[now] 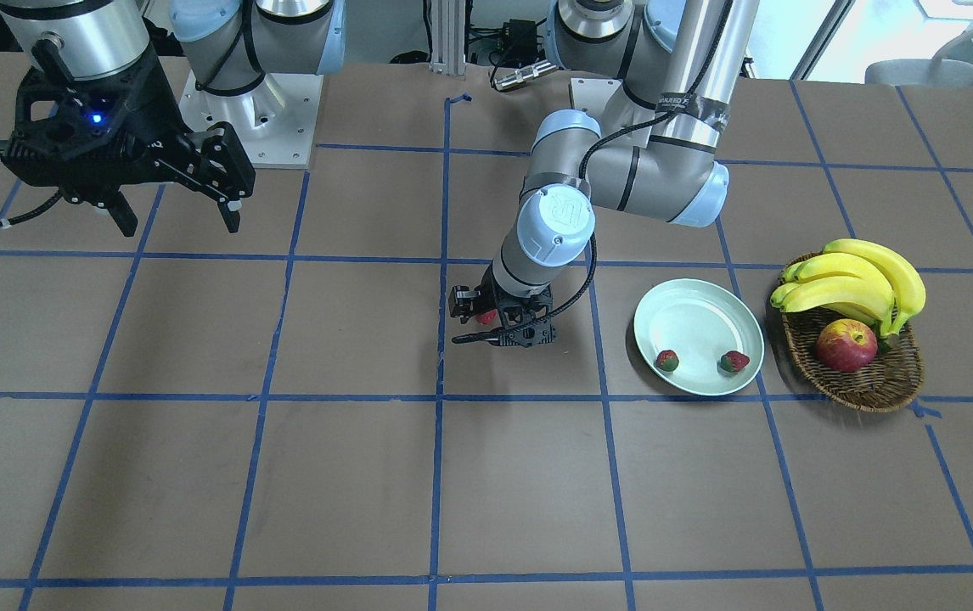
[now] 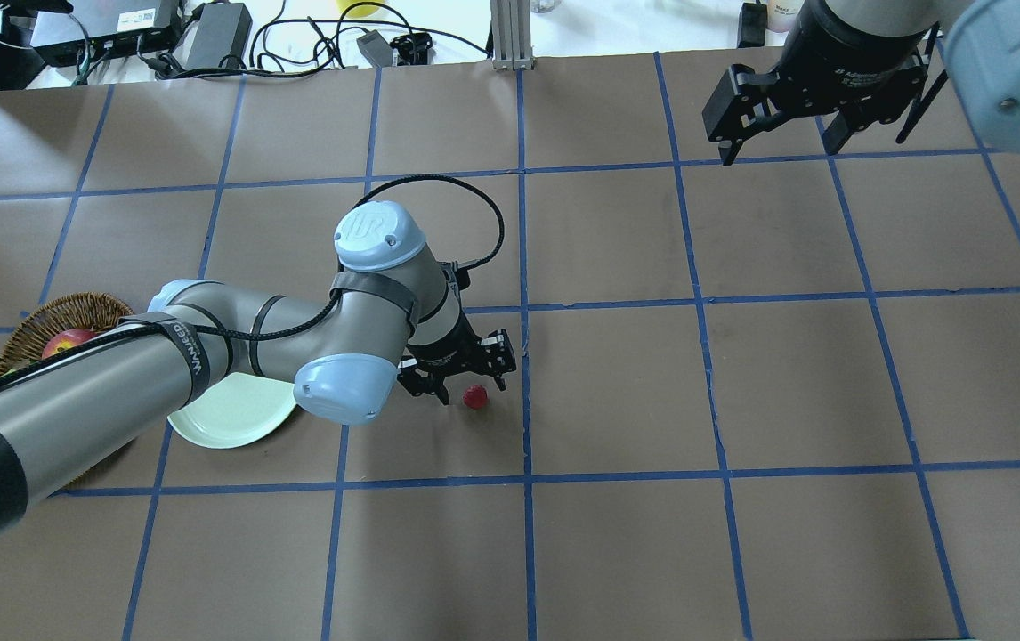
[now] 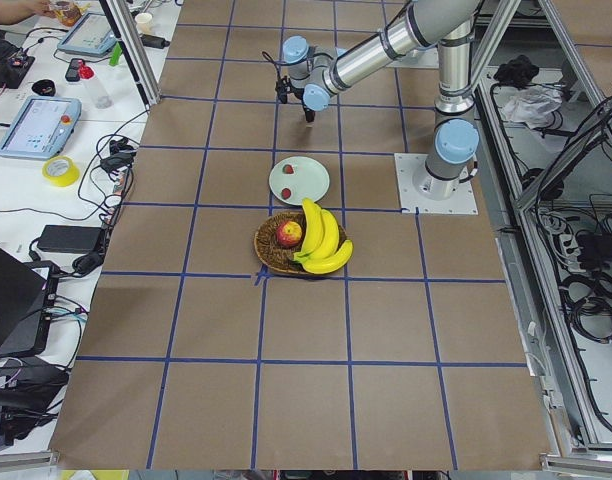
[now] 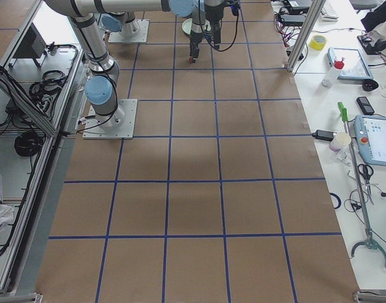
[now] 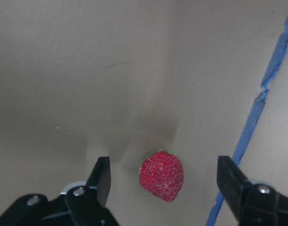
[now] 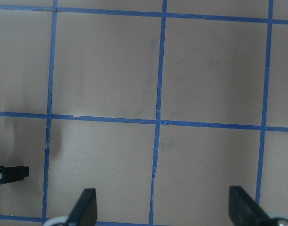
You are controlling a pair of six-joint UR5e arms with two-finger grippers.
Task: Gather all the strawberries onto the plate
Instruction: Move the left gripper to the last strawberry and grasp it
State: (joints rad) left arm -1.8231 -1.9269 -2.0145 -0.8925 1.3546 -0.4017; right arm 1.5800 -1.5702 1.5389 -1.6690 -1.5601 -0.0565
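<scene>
One strawberry (image 5: 162, 175) lies on the brown table paper near a blue tape line. My left gripper (image 2: 465, 381) is open and low over it, with one finger on each side of the berry and a gap to both. In the front view that strawberry (image 1: 486, 317) peeks out beside the gripper (image 1: 497, 329). Two more strawberries (image 1: 666, 361) (image 1: 733, 361) lie on the near side of the pale green plate (image 1: 694, 314). My right gripper (image 1: 179, 222) hangs open and high over the other half of the table, nothing between its fingers.
A wicker basket (image 1: 873, 386) with bananas (image 1: 860, 284) and an apple (image 1: 846, 345) stands just beyond the plate, away from the left gripper. In the overhead view my left arm covers part of the plate (image 2: 225, 417) and the basket (image 2: 47, 320). Blue tape lines grid the table.
</scene>
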